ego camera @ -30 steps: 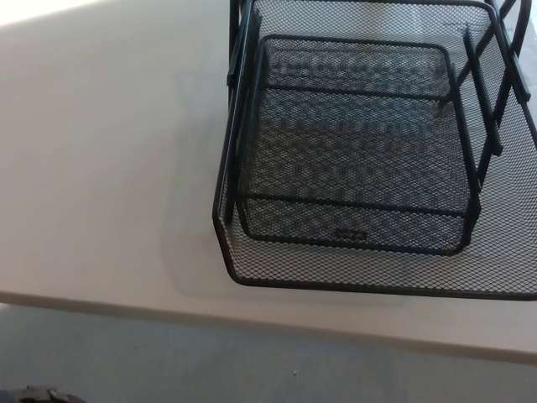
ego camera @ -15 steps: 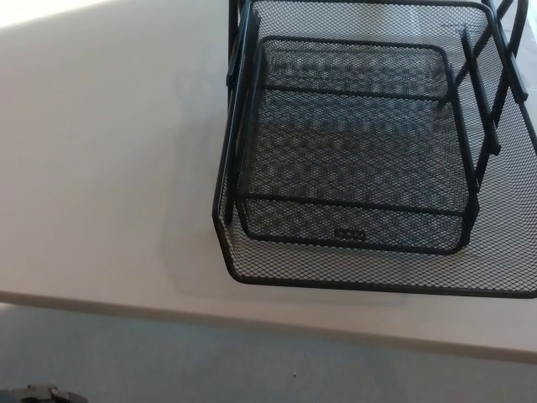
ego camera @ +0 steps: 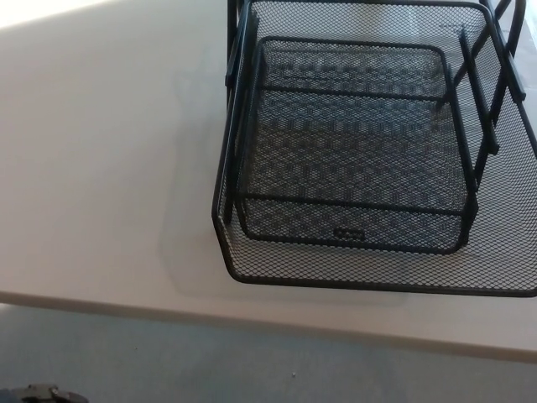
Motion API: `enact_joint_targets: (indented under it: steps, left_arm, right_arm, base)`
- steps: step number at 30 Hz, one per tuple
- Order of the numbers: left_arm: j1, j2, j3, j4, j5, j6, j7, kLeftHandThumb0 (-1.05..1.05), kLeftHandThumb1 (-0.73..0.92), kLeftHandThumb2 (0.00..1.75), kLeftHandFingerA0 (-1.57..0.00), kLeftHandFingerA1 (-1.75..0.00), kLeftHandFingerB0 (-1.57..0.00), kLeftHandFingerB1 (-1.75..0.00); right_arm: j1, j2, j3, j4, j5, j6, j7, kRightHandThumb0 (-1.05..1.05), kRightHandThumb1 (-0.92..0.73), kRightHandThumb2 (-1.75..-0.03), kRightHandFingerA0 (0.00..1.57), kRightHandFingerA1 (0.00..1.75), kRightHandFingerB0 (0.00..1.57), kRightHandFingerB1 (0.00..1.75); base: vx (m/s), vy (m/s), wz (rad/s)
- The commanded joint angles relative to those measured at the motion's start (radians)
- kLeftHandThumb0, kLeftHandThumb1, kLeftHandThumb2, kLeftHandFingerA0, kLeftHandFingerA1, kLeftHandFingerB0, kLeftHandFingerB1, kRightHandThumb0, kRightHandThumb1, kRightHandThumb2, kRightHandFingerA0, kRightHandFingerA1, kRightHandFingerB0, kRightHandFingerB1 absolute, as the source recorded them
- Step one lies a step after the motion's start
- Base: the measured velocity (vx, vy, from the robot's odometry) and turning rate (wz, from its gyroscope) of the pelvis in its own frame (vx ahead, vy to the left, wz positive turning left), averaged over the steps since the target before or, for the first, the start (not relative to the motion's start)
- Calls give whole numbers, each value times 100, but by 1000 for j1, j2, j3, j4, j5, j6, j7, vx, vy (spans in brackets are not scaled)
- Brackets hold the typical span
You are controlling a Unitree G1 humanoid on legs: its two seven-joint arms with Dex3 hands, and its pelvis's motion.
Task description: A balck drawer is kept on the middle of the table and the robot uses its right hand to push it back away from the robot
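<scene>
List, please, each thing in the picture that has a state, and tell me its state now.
Black mesh drawer: empty, upright on the table, its front rim near the table's near edge.
Frame rods: standing at the drawer's sides.
White table: bears the drawer.
Left hand: partly in view at the bottom left corner.
Right hand: not in view, so nothing touches the drawer.

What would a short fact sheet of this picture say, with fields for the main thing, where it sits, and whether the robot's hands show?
main thing: black mesh drawer tray, stacked tiers, nothing in it that I can see
where it sits: on a white table, toward the right, close to the near edge, cut off by the picture's right and top edges
below the table: grey floor
left hand: partly in view at the bottom left corner
right hand: not in view
contact: nothing touches the tray
</scene>
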Motion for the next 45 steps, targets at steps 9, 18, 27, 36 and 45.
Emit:
enact_joint_targets:
  steps: [9, 18, 27, 36, 45]
  left_arm:
    - [-22, 26, 12, 12, -14, -53, -48, -74, 83, 66, -37, -33, -36, -32]
    - [-23, 20, 15, 16, -14, -47, -42, -74, 83, 66, -38, -33, -36, -33]
    - [-25, 19, 10, 18, -8, -56, -40, -74, 83, 66, -39, -34, -37, -33]
    - [-30, 18, 20, 22, -14, -51, -45, -75, 83, 65, -39, -33, -37, -33]
    - [-25, 20, 18, 30, -3, -67, -42, -74, 70, 105, -37, -51, -22, -43]
  right_arm:
    - [-355, -214, 57, -246, 281, 298, 215, -66, -92, -69, 35, 39, 25, 33]
    - [-586, -177, 211, -256, 252, 440, 242, -68, -92, -69, 35, 38, 24, 32]
    - [-725, -107, 346, -201, 199, 512, 246, -72, -92, -71, 35, 39, 23, 32]
    - [-829, -28, 477, -122, 109, 555, 241, -72, -92, -70, 33, 39, 22, 32]
    - [-931, 33, 498, -90, 79, 613, 238, -69, -92, -70, 33, 38, 21, 32]
  base:
    - [0, 0, 0]
    - [0, 0, 0]
    - [0, 0, 0]
    - [0, 0, 0]
    - [0, 0, 0]
